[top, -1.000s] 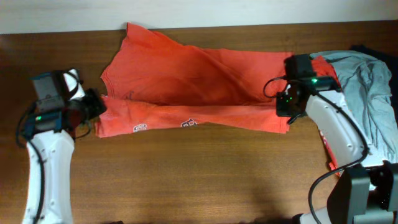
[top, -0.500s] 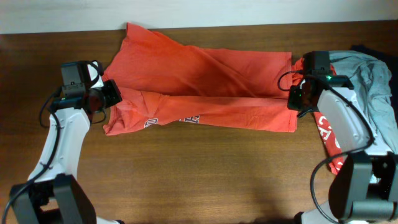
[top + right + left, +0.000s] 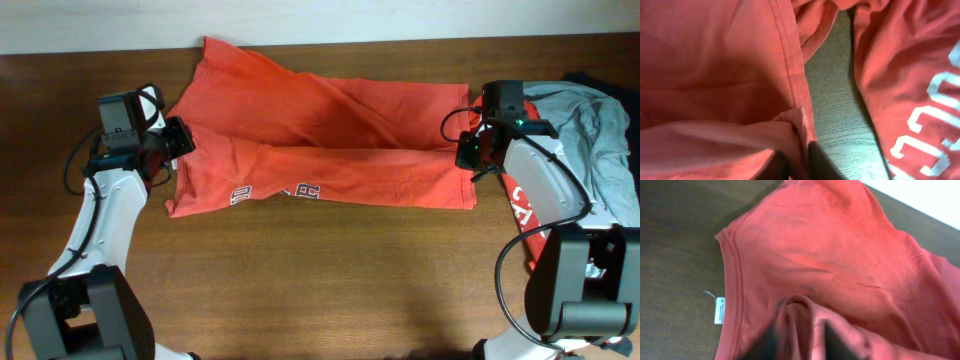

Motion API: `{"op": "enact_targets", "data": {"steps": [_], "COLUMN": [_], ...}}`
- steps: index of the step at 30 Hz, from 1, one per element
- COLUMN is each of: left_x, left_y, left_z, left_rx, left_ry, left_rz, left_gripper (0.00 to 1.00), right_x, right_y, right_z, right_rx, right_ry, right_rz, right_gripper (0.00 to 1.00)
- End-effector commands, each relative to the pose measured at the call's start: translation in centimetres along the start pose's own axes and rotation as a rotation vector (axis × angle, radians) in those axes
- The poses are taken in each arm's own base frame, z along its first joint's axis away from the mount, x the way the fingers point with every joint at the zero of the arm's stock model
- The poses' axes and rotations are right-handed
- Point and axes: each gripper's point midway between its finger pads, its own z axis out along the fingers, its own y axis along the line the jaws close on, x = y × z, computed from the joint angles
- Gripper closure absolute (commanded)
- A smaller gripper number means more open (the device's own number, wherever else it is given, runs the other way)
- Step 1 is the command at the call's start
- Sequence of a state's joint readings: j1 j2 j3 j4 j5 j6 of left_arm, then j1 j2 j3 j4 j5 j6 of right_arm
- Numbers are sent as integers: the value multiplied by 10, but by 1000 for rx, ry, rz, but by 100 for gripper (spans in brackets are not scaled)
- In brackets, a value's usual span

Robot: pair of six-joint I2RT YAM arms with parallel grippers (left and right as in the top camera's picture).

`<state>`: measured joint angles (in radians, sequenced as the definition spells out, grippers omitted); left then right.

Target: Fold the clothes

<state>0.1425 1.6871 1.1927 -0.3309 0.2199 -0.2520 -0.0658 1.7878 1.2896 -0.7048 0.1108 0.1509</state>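
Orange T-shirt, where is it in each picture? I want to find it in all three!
Overhead: the orange T-shirt lies spread across the far middle of the table.
Left wrist: it fills most of the picture, with a stitched edge on the left.
Right wrist: it fills the left half.
Shared landmark: the brown wooden table shows in all three views.

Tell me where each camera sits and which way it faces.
Overhead: above the table, facing down on the orange-red T-shirt; both arms, left gripper and right gripper show.
Left wrist: above the T-shirt's collar, facing down; its own fingers show.
Right wrist: above the T-shirt's hem and the second red shirt; its fingers show.
All share the T-shirt.
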Motion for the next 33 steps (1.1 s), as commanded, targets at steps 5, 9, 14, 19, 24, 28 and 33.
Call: {"op": "enact_targets", "data": {"steps": [5, 9, 14, 19, 24, 28, 33], "left_x": [8, 34, 78, 91, 101, 111, 130], "left_y": [3, 9, 29, 39, 44, 51, 63], "left_z": [2, -1, -11, -7, -2, 5, 26], "left_rx": [-7, -35, -138, -169, -161, -180, -204], "left_ry": [31, 136, 311, 331, 335, 358, 417], "left_rz": [-10, -34, -40, 6, 58, 75, 78], "left_gripper": [50, 49, 49, 49, 49, 49, 49], "right_x": [1, 6, 19, 25, 30, 34, 35], "right_y": [0, 6, 9, 8, 8, 9, 9], "right_z": [2, 1, 7, 11, 17, 22, 22], "right_rx": [-11, -48, -68, -66, -65, -63, -65], "right_ry": [9, 29, 64, 78, 103, 122, 127], "right_rz": [9, 2, -40, -68, -69, -70, -71], "right_gripper": [68, 69, 69, 69, 69, 69, 69]}}
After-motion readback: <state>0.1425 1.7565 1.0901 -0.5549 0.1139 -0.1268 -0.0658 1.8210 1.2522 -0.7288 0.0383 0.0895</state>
